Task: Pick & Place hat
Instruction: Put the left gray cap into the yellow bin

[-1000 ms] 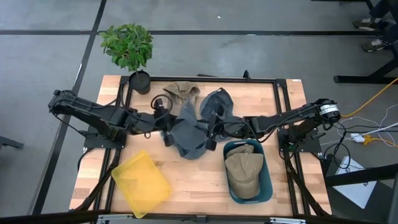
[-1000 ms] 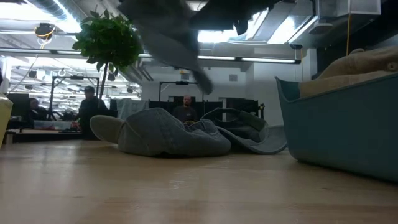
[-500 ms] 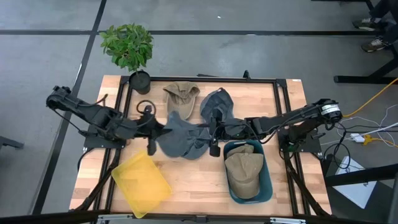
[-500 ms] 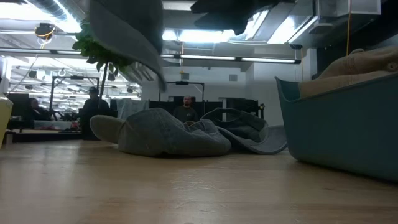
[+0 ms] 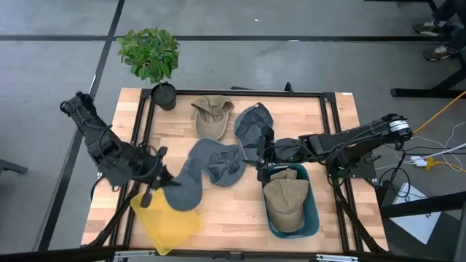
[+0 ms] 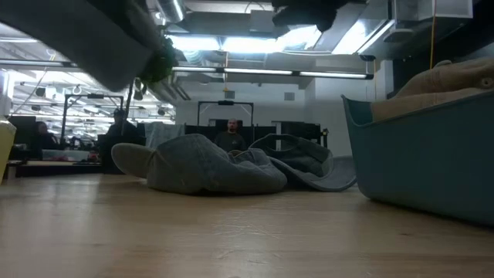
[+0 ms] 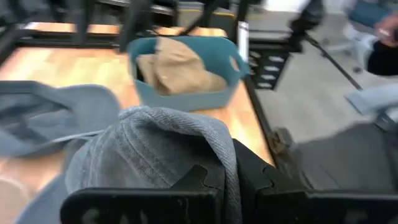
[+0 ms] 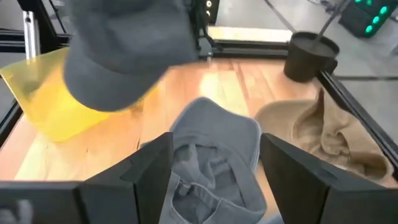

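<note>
Gripping a grey cap point(image 5: 188, 183), the left gripper point(image 5: 156, 179) is clamped on its fabric and holds it above the table, over the inner edge of the yellow tray point(image 5: 162, 220). The left wrist view shows the dark fingers point(image 7: 205, 186) pinched together on the cap's ribbed cloth. A second grey cap point(image 5: 218, 161) lies on the wooden table point(image 5: 226, 218) between the two arms, with a dark blue cap point(image 5: 252, 124) and a tan hat point(image 5: 212, 115) behind it. The right gripper point(image 5: 266, 155) hovers with its fingers spread apart just beside the teal bin point(image 5: 312, 215), which holds another tan cap point(image 5: 285, 202). A potted plant point(image 5: 151, 54) stands at the table's far left corner.
</note>
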Robot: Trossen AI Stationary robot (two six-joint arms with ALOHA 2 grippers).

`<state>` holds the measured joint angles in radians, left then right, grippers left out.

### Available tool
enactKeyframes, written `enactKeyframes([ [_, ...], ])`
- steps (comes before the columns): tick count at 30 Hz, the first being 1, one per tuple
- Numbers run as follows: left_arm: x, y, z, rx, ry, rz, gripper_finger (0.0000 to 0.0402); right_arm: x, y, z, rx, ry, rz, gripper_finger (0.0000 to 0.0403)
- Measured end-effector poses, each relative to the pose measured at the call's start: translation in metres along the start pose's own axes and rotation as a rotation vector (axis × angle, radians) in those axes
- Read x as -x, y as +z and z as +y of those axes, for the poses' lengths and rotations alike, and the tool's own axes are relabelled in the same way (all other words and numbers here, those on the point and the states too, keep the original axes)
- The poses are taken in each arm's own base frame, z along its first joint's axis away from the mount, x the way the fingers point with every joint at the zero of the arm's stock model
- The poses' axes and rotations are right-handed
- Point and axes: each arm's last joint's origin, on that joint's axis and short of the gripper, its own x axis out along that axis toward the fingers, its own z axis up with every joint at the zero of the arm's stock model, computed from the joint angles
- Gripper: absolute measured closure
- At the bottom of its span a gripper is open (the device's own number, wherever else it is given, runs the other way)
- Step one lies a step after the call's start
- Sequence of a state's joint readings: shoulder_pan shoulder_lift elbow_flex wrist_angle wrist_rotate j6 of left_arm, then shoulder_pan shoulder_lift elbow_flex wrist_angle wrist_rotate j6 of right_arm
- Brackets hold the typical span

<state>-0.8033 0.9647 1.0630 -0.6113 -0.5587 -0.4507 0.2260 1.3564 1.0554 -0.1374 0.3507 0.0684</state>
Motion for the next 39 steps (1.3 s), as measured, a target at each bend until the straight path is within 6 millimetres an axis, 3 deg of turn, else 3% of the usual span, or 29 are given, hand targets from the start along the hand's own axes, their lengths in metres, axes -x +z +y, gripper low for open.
enactKeyframes([
  [10,0.020,-0.016,-0.031,0.078,-0.084,-0.013,0.0398,0.000,-0.002,0.000,-0.030,-0.018,0.014,0.0164],
  [16,0.029,-0.030,-0.035,0.237,0.001,-0.005,0.0398,0.000,-0.002,-0.001,-0.048,-0.025,0.019,0.0164],
  [25,0.020,-0.050,-0.050,0.412,0.042,0.087,0.0398,0.000,-0.002,-0.001,-0.050,-0.025,0.020,0.0164],
  [39,-0.005,-0.092,-0.091,0.437,0.141,0.081,0.0398,0.000,0.000,-0.001,-0.081,-0.024,0.001,0.0164],
])
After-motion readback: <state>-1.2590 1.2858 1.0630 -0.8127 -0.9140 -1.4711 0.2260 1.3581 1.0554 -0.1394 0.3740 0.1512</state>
